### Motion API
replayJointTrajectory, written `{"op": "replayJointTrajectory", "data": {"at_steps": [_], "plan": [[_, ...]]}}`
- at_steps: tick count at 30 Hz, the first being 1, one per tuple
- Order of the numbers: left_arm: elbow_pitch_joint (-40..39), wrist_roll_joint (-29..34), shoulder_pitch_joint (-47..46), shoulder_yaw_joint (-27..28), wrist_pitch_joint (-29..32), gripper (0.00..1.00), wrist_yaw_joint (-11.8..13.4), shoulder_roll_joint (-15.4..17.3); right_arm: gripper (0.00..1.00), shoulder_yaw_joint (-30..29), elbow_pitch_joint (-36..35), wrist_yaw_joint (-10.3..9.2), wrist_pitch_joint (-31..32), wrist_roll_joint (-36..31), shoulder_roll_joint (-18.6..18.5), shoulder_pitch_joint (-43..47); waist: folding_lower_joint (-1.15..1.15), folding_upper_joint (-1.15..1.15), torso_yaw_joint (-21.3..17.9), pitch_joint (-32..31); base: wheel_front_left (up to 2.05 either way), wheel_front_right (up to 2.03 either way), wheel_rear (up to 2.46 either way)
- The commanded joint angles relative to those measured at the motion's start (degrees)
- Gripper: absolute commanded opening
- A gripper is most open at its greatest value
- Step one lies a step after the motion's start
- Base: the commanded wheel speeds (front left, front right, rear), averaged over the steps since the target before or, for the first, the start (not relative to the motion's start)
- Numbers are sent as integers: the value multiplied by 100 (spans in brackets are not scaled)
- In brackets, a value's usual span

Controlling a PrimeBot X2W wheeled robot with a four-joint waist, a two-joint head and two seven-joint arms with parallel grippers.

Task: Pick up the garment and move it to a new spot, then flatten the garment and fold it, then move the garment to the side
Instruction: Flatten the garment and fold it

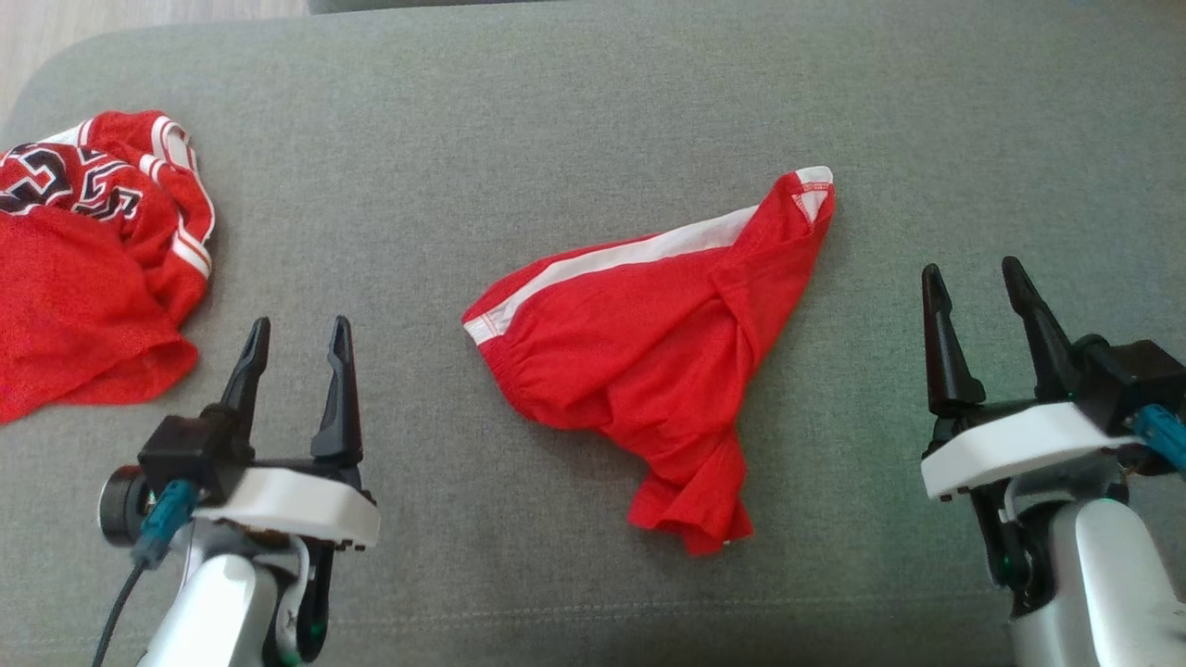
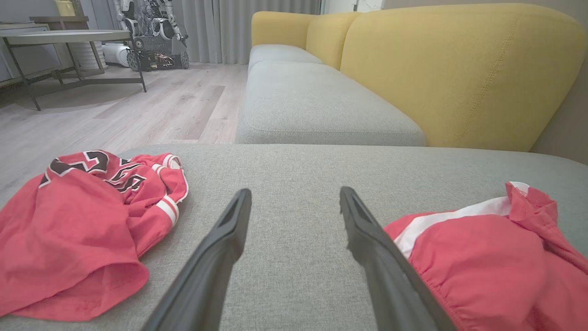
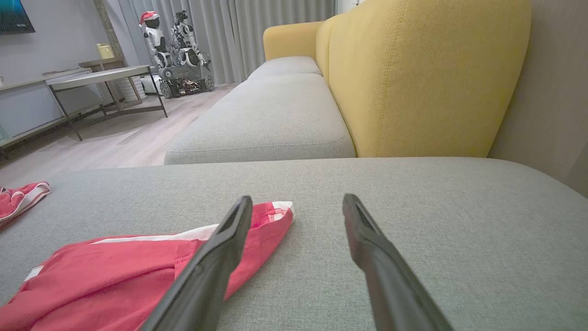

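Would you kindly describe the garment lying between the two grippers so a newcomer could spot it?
On the wide grey cushion, look to the middle, between the left gripper and the right gripper. A crumpled red garment lies there. Unlike the red jersey at the cushion's left end, which bears black lettering, it is plain save one broad white stripe.

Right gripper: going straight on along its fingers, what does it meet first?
Probably nothing soon: the right gripper points over bare grey cushion. The red shorts lie off to its left, one corner near a finger; height above the cushion is unclear.
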Motion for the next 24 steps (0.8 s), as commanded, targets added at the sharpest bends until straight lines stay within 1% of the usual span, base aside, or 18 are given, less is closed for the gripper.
{"op": "replayJointTrajectory", "data": {"at_steps": [1, 8, 12, 16, 19, 24], "plan": [[-211, -32, -137, 233, -69, 100, -9, 149, 100, 138, -184, 43, 4, 38, -28, -31, 0, 0, 6, -13, 0, 0, 0], [-209, -66, -139, 214, -69, 100, -24, 155, 100, 157, -177, 43, 29, 66, -28, -29, 0, 0, 33, -6, 0, 0, 0], [-205, -61, -198, 186, -69, 100, -32, 157, 100, 376, -12, 43, 115, 117, -28, -170, 0, 0, 79, 48, 0, 0, 0], [-182, -55, -297, 143, -66, 100, -46, 133, 100, 858, 444, 43, 294, 215, -28, -573, 0, 0, 151, 135, 0, 0, 0], [-142, -49, -393, 86, -66, 100, -79, 92, 100, 1204, 942, 43, 474, 241, -28, -961, 0, 0, 247, 216, 0, 0, 0], [-75, -39, -533, 23, -68, 100, -143, 22, 100, 1395, 1780, 43, 761, 226, -28, -1555, 0, 0, 385, 377, 0, 0, 0]]}}
